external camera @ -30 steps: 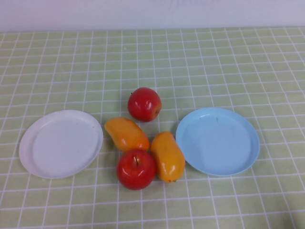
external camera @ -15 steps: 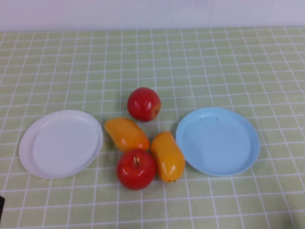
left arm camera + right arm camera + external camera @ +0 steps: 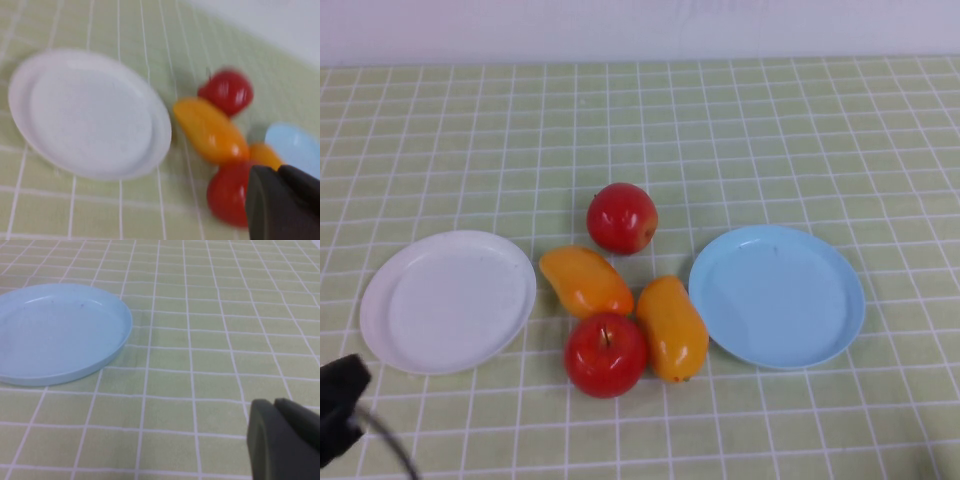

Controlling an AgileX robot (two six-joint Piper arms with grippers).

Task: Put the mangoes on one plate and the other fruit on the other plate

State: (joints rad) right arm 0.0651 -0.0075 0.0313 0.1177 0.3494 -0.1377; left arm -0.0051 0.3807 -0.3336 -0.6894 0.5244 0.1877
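Two red apples and two orange mangoes lie clustered on the cloth between the empty white plate on the left and the empty light blue plate on the right. My left gripper shows at the near left corner, short of the white plate; in the left wrist view it is shut and empty, with the near apple just beyond it. My right gripper is shut and empty over bare cloth, off to the side of the blue plate.
A green checked cloth covers the whole table, with a pale wall along its far edge. In the left wrist view the white plate, a mango and the far apple lie ahead.
My left gripper has risen into the high view at the near left corner. The fruit and plates have not moved.
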